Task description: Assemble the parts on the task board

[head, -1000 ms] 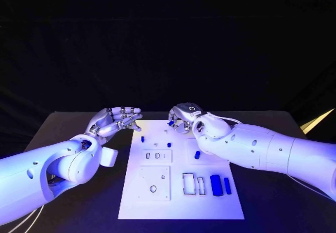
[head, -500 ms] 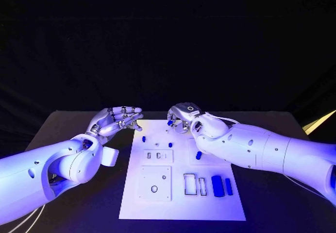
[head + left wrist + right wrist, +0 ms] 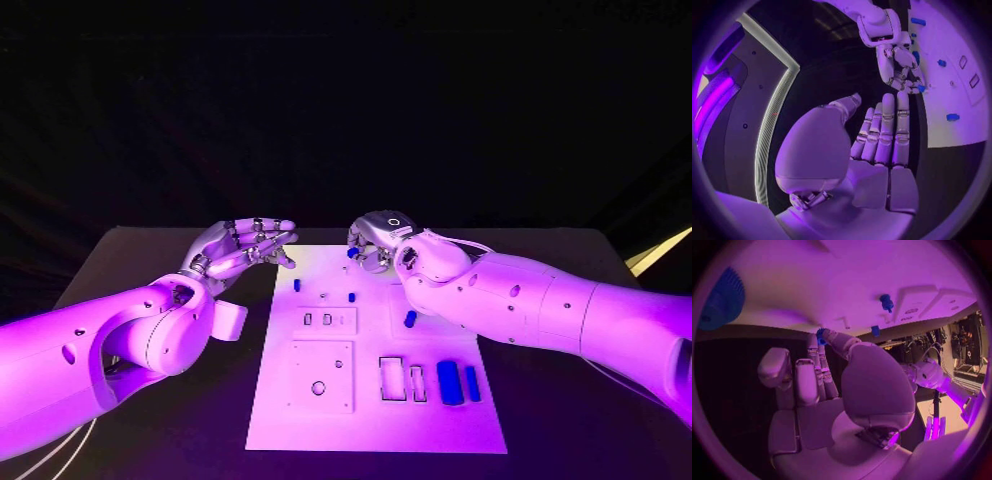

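Strong light falls from above on the task board (image 3: 375, 400), which glows bright against the dim bench (image 3: 144, 260) and black surroundings behind it. Both wrist views bend straight edges and darken toward their rims.

Left hand (image 3: 242, 245) raised slightly; right hand (image 3: 381, 240) perhaps edged inward.

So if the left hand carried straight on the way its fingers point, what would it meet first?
Probably the right hand, which pinches a blue part above the board's far edge; the left hand points at it, though depth is unclear.
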{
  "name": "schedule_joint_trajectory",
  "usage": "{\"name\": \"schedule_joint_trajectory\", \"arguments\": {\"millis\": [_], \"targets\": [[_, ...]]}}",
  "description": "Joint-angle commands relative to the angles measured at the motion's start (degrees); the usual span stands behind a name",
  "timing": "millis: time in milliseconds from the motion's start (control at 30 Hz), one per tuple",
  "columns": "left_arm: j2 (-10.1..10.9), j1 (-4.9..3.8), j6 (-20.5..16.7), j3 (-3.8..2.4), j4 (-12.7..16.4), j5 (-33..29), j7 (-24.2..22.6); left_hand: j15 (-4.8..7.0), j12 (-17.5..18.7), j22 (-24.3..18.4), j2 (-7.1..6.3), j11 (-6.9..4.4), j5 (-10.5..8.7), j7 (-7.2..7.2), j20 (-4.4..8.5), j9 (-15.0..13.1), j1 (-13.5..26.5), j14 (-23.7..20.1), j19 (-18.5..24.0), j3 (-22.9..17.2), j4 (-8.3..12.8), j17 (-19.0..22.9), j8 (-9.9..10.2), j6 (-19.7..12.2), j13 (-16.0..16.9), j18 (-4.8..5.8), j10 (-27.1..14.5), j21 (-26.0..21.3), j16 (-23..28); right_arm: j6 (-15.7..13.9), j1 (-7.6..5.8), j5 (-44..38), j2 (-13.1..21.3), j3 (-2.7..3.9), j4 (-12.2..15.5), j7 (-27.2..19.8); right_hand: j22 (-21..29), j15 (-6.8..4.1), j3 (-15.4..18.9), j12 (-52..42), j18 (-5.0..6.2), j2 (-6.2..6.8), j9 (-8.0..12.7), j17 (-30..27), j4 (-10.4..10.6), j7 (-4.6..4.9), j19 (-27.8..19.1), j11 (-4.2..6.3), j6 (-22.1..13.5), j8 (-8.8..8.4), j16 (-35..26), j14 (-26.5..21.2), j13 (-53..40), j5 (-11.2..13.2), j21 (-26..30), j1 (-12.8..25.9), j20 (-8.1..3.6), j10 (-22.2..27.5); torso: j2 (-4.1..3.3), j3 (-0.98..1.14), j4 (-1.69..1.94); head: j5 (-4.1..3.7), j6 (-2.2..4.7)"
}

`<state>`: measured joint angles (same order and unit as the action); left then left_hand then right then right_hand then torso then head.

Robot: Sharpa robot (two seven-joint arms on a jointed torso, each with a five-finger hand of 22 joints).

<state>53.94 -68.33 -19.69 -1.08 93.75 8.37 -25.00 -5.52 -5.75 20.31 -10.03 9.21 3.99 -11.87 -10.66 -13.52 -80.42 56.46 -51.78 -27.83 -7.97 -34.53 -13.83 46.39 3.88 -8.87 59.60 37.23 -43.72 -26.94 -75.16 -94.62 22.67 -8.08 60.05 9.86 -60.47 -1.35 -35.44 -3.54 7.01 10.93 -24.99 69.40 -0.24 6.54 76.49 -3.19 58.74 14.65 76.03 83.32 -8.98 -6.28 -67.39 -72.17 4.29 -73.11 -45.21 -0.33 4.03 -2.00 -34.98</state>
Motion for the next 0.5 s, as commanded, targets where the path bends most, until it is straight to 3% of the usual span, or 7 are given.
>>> {"name": "schedule_joint_trajectory", "arguments": {"millis": [33, 500], "targets": [[-0.2, -0.11, 0.2, -0.05, 0.2, 0.0, -0.1, 0.26, 0.5, 1.0, 0.41, 0.06, 0.31, -1.08, 0.11, -0.9, 0.9, -0.6, 0.4, -1.2, 0.6, -0.9, 0.6, -0.2, 1.0, -1.3, 0.1, 0.7, -1.0, 0.5, 0.09, -0.1, -0.2, -0.04, -0.2, -0.1, -0.8, -0.14, -2.2, 0.0, -1.28, -2.05, -3.0, 1.0, -0.1, -0.15, 1.0, 0.26, 0.6, 3.54, 1.0, 2.7, -0.9, -0.4, -1.3, 0.5, 0.11, -0.8, -0.05, 0.02, -0.02, 0.02, -0.07], [-0.2, -0.17, 0.2, -0.05, 0.1, 0.0, 0.0, 0.22, 0.5, 1.1, 0.4, 0.1, 0.29, -1.11, 0.08, -0.9, 0.9, -0.7, 0.6, -1.2, 0.7, -0.9, 0.6, -0.2, 1.0, -1.3, 0.0, 0.9, -1.1, 0.0, 0.1, 0.2, -0.9, -0.04, -0.7, -0.3, -0.7, 0.09, -2.5, 0.1, -1.24, -1.87, -3.3, 0.9, 0.1, 0.11, 0.8, -0.03, 0.0, 3.28, 0.9, 2.6, -0.7, -0.2, -1.1, 0.9, 0.29, 0.2, -0.16, 0.02, 0.03, 0.06, -0.04]]}}
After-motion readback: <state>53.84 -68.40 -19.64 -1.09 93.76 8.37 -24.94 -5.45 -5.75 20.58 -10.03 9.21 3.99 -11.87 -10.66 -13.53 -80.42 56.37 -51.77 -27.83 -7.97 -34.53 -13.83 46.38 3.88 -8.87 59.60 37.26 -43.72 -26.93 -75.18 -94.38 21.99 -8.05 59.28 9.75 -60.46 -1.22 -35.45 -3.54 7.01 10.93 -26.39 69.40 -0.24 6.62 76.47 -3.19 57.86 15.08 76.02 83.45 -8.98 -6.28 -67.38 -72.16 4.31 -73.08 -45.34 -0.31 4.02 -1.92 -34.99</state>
